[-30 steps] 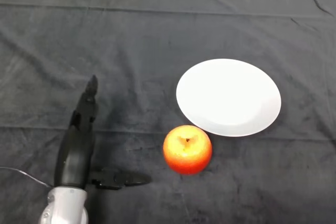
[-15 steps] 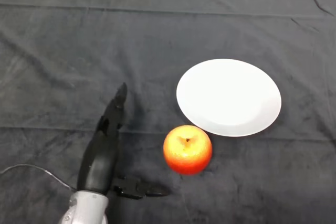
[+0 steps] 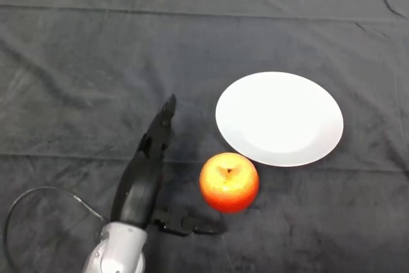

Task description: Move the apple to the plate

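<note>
A red-orange apple [image 3: 229,182] rests on the dark cloth, just touching the near left rim of a white plate [image 3: 279,118] that holds nothing. My left hand [image 3: 142,180] lies low at the apple's left, a short gap away. Its fingers [image 3: 162,126] stretch straight toward the far side, and the thumb [image 3: 188,226] juts right, below the apple. The hand is open and holds nothing.
Dark cloth [image 3: 96,62] covers the whole table, with creases running across it and a fold at the far right corner.
My hand has slid steadily to the right, from well left of the apple to close beside it. Apple and plate have not moved.
</note>
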`<state>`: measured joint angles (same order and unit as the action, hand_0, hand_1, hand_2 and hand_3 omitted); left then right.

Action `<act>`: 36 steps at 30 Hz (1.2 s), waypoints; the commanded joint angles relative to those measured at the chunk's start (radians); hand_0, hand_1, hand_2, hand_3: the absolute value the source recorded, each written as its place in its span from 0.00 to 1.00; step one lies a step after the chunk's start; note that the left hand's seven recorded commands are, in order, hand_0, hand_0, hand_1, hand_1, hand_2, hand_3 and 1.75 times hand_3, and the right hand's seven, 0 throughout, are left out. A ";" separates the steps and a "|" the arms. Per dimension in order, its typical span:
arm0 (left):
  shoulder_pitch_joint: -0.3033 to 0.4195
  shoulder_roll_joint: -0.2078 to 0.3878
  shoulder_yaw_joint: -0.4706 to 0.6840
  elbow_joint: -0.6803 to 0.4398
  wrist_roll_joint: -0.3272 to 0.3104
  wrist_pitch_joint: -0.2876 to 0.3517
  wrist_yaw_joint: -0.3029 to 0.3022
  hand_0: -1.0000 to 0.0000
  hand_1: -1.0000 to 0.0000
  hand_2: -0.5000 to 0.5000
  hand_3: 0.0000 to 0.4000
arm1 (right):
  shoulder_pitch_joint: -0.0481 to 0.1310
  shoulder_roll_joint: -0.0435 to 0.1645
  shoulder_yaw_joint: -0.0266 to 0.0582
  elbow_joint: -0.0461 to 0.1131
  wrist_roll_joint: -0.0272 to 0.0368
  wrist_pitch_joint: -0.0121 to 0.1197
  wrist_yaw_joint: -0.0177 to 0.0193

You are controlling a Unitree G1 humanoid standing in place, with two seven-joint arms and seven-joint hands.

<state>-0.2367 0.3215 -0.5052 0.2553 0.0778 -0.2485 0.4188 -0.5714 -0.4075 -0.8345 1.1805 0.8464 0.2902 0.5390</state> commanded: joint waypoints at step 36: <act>-0.200 -0.025 -0.224 0.227 -0.149 -0.087 0.104 0.00 0.00 0.50 1.00 | -0.019 -0.012 -0.0132 -0.001 0.0016 0.007 -0.0094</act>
<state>-0.3861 0.2665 -0.7093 0.4774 -0.0601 -0.3133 0.5230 -0.5714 -0.4076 -0.8347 1.1805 0.8468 0.2902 0.5390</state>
